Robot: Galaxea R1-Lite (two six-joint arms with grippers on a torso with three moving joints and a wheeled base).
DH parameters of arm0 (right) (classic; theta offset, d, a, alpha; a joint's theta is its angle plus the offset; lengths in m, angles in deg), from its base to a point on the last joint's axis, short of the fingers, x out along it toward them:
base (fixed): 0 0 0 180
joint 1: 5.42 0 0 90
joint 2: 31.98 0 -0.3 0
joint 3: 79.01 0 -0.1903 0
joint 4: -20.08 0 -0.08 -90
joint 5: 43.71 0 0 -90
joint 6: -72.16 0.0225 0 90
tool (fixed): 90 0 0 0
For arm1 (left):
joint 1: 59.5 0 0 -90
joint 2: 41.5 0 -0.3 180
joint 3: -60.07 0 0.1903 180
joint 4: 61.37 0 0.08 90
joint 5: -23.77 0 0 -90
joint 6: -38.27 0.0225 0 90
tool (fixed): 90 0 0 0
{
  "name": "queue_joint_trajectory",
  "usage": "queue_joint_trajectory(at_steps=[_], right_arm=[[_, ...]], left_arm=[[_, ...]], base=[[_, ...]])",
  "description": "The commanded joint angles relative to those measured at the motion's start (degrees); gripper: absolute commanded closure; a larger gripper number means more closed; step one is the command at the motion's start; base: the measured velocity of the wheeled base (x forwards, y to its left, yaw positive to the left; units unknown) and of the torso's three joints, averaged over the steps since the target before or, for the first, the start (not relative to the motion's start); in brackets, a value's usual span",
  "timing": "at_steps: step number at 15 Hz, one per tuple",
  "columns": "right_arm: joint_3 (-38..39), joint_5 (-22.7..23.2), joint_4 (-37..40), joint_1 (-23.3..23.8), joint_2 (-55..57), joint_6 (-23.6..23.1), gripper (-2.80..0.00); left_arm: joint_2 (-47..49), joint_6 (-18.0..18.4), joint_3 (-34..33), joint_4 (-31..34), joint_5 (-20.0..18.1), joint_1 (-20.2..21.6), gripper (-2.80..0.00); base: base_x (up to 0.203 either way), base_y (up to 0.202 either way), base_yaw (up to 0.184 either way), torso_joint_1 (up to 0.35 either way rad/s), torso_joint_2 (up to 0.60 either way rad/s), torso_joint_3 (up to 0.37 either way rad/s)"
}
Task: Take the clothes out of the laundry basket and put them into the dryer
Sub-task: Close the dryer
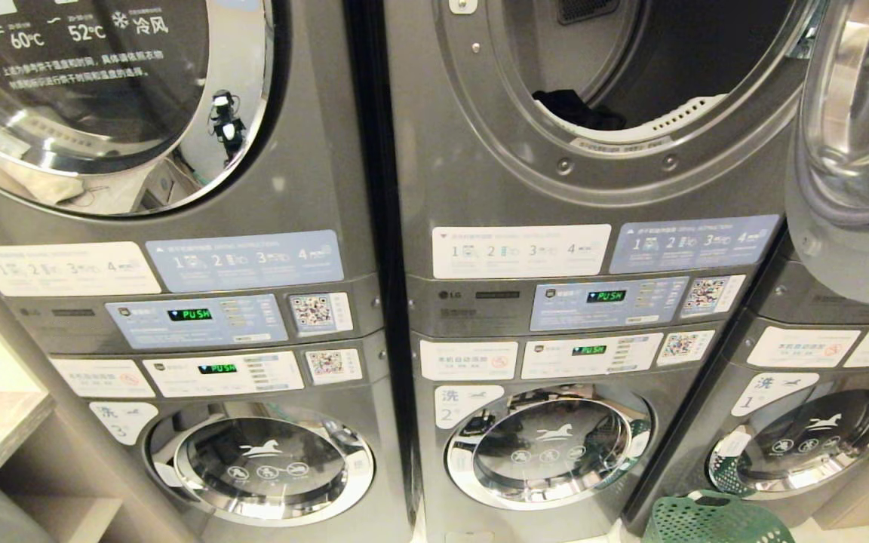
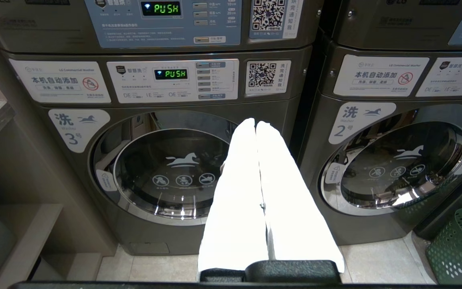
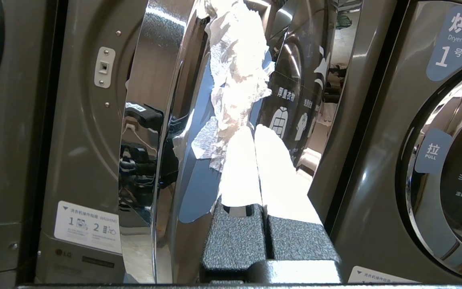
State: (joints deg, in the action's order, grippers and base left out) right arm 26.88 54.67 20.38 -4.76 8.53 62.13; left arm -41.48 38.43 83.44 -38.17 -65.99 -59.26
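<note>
In the middle stack ahead of you, the upper dryer point(image 1: 631, 90) stands with its drum exposed, and a dark garment point(image 1: 578, 109) lies just inside, at the near lip of the opening. Its door point(image 1: 853, 113) hangs swung out to the right, glass facing you. Low at the right, on the floor in front of the right-hand washer, you see the green laundry basket point(image 1: 710, 520), only its rim and mesh wall in view; you cannot tell what lies in it.

Your right claw point(image 3: 254, 134) is clenched, its white fingers point(image 3: 239, 168) pressed together with nothing between them, raised close to the chrome edge of the open dryer door point(image 3: 167, 120). A crumpled white shape shows in the door's glass just beyond the fingertips; whether it is cloth or reflection you cannot tell.

Your left claw point(image 2: 255, 124) is clenched too and holds nothing, parked low and pointing at the washer marked 3 point(image 2: 167, 172), well apart from the basket point(image 2: 461, 245).
</note>
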Motion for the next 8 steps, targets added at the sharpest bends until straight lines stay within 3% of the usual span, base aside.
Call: queue_joint_trajectory(at_steps=[1, 8], right_arm=[[-0.05, 0.06, -0.14, -0.03, 0.10, -0.07, 0.00], [-0.01, 0.01, -0.14, -0.02, 0.01, -0.07, 0.00]], left_arm=[[-0.02, 0.02, 0.00, -0.02, 0.02, 0.02, 0.00], [-0.02, -0.03, 0.00, -0.02, 0.02, 0.02, 0.00]], base=[[0.000, 0.000, 0.000, 0.000, 0.00, 0.000], [0.000, 0.000, 0.000, 0.000, 0.00, 0.000]])
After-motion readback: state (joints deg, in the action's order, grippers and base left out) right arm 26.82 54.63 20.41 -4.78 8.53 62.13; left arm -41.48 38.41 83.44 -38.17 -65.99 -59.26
